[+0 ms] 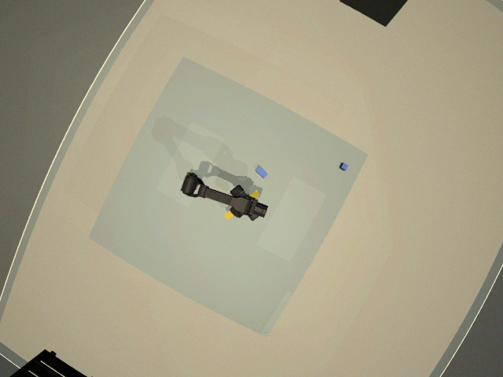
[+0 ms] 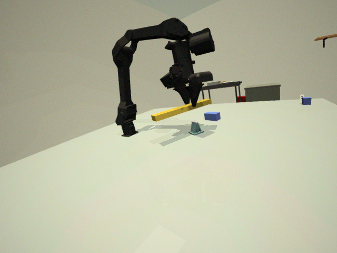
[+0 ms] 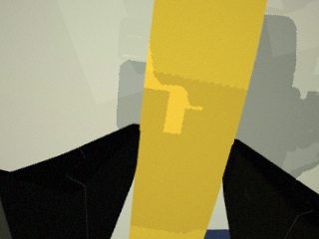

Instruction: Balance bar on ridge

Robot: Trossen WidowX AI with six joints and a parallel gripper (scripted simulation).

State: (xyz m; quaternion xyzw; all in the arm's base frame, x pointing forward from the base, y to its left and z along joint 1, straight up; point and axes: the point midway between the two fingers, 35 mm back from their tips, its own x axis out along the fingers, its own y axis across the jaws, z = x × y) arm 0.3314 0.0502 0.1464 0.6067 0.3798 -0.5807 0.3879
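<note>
Yellow bar [image 1: 229,214] [image 2: 174,111] [image 3: 191,60] clamped in the gripper [image 1: 254,204] [image 2: 190,105] [image 3: 183,142], aloft above the table [image 1: 162,251] [image 2: 168,176]; teal ridge [image 2: 195,128] stands below; best to centre the bar's midpoint over the crest, level it, lower gently, and release only once weight settles evenly

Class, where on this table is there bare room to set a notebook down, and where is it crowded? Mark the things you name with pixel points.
Room shows between the blue block [image 1: 261,172] [image 2: 211,116] and the small blue cube [image 1: 343,166] [image 2: 306,101], and in the exterior view's foreground. It is crowded around the ridge [image 2: 195,128], beneath the pincer [image 2: 191,105] and yellow bar [image 2: 168,113] [image 3: 189,164].
</note>
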